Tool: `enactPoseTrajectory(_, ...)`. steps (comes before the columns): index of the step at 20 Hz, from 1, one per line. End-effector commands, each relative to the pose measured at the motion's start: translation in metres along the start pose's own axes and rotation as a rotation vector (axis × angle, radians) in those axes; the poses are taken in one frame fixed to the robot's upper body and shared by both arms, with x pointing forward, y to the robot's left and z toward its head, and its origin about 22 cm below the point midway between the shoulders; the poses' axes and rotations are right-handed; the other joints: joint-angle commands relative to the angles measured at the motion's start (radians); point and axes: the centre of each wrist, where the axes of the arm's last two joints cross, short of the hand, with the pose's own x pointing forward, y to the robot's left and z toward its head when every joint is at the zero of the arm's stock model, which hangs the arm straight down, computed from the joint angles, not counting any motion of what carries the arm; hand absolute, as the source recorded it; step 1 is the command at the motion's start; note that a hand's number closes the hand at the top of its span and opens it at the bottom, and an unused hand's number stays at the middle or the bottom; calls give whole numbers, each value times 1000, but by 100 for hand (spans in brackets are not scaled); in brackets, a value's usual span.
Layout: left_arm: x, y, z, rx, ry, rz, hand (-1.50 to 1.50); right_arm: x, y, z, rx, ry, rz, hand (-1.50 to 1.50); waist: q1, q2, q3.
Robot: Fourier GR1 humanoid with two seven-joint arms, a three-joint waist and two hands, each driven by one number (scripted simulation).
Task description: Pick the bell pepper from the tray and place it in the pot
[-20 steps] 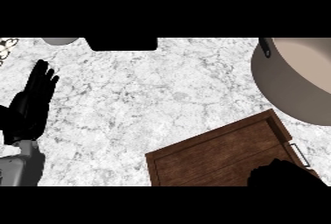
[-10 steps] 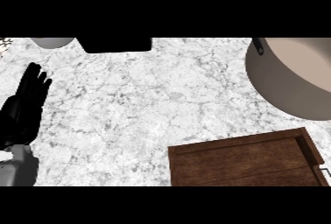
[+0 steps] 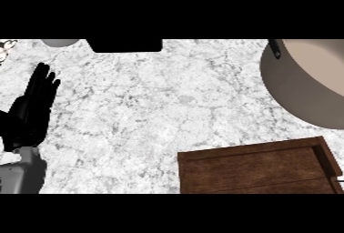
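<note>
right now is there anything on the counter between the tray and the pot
Nothing visible stands between them: only bare marble counter lies between the wooden tray at the lower right and the pot at the upper right. The bell pepper itself does not show in this view.

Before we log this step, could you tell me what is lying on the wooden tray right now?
The visible part of the wooden tray is bare wood; no bell pepper shows. Its lower part runs out of view, so that part cannot be checked.

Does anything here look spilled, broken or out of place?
Nothing looks spilled or broken. One oddity: no bell pepper shows on the visible part of the wooden tray or in the pot. Only the left hand shows, resting open at the left edge.
</note>
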Motion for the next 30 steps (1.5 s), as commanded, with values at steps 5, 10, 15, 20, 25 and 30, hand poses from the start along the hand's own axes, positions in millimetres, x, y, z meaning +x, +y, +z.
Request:
enactPoseTrajectory(5, -10, -9, 0, -29, -30, -6, 0, -24, -67, -19, -130, 63, -81, 150, 38, 6, 1)
enactPoseTrajectory(10, 17, -19, -11, -49, -6, -6, 0, -50, -92, -44, -129, 120, -110, 150, 52, 8, 1)
enactPoseTrajectory(15, 1, -21, -14, -64, -24, -4, 0, -91, -78, -56, -135, 178, -157, 150, 59, 13, 2)
enactPoseTrajectory(20, 2, -36, -14, -70, -2, 4, 0, -115, -61, -92, -194, 149, -83, 150, 66, 14, 3)
enactPoseTrajectory(25, -2, -31, -12, -73, -40, 5, 0, -123, -48, -99, -252, 206, 286, 150, 75, 18, 3)
enactPoseTrajectory(30, 11, -24, -11, -77, -28, -16, 0, -159, -22, -116, -200, 228, 279, 150, 84, 18, 4)
